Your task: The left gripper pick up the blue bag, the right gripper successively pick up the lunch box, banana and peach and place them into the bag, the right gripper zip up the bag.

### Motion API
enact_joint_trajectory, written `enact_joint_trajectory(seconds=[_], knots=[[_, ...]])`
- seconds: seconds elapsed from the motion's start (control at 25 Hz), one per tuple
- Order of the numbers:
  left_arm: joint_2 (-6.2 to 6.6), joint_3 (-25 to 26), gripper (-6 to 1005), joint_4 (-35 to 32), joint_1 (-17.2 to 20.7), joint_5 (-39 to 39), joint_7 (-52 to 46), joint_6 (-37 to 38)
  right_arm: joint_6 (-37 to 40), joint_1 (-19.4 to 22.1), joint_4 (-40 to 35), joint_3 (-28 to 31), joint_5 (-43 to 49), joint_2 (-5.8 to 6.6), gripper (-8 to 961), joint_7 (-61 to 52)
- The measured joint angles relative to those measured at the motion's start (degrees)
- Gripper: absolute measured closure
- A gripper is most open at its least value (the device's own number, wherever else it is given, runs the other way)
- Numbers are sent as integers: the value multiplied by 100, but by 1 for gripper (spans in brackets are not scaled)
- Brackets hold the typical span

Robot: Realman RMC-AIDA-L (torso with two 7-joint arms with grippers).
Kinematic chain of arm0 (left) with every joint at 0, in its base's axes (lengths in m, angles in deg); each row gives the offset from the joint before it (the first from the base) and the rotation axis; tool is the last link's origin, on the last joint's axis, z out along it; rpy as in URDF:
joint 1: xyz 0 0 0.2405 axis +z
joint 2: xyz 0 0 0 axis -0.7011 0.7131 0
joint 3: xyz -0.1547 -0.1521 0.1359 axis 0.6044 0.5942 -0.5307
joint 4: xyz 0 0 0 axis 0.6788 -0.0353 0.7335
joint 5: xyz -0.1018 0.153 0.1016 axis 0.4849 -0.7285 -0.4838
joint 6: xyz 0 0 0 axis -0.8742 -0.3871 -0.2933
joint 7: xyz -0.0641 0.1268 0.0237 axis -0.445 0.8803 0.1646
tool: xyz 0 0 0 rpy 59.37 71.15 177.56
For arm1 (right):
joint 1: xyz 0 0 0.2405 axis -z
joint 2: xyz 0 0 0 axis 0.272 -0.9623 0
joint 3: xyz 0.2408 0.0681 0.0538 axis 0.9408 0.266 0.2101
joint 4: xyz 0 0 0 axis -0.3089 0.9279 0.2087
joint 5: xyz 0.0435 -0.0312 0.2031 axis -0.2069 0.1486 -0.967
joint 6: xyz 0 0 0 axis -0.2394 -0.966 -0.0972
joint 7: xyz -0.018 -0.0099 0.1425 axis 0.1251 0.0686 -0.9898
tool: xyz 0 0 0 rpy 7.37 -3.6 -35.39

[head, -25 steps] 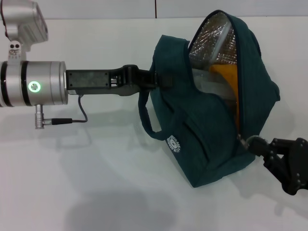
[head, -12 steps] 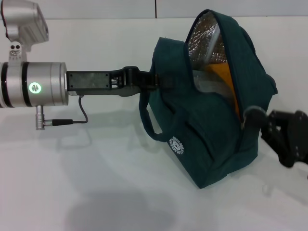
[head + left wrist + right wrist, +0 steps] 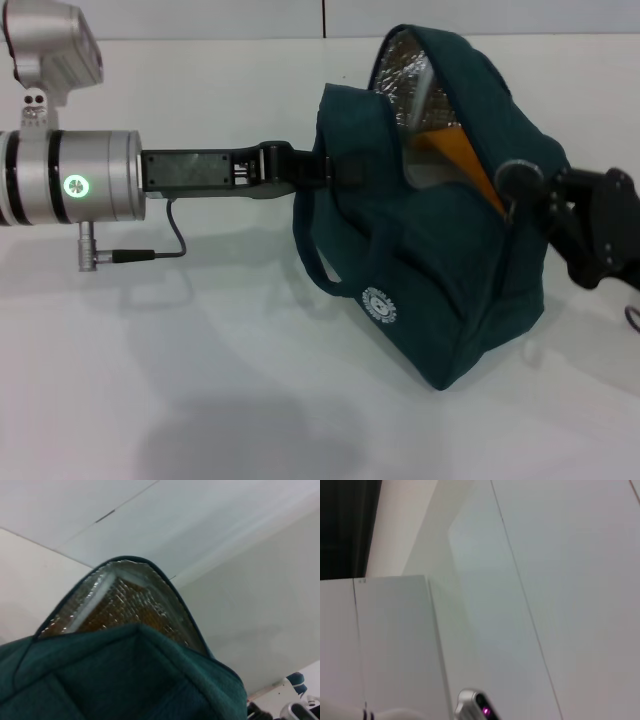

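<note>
The blue bag (image 3: 440, 280) stands tilted on the white table (image 3: 200, 380), its silver-lined mouth facing up and back. My left gripper (image 3: 318, 170) is shut on the bag's upper left rim. My right gripper (image 3: 512, 185) sits at the right end of the mouth, shut on the zipper pull. Inside the narrow opening the orange-yellow banana (image 3: 455, 155) shows, with a pale edge of the lunch box (image 3: 420, 178) beside it. The peach is hidden. The left wrist view shows the bag's cloth (image 3: 125, 680) and foil lining (image 3: 120, 605).
My left arm's silver wrist (image 3: 75, 185), with a green light and a black cable (image 3: 150, 250), reaches in from the left. A carrying strap (image 3: 310, 260) hangs down the bag's left side. The right wrist view shows mostly white walls.
My right gripper has moved up and back along the zipper line. The bag's mouth has narrowed, and the bag's top has leaned a little towards the left.
</note>
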Motion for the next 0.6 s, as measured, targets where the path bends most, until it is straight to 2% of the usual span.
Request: enact_joint_trajectory(seconds=[0.28,0.6], knots=[[-23,1,943,1,23,78,179,32,17,-186,0,-62,-265,3,936,-5],[-84,12,935,-26,437,1078,347,62,-5,-313,59,-413,-395,2,936,-41]])
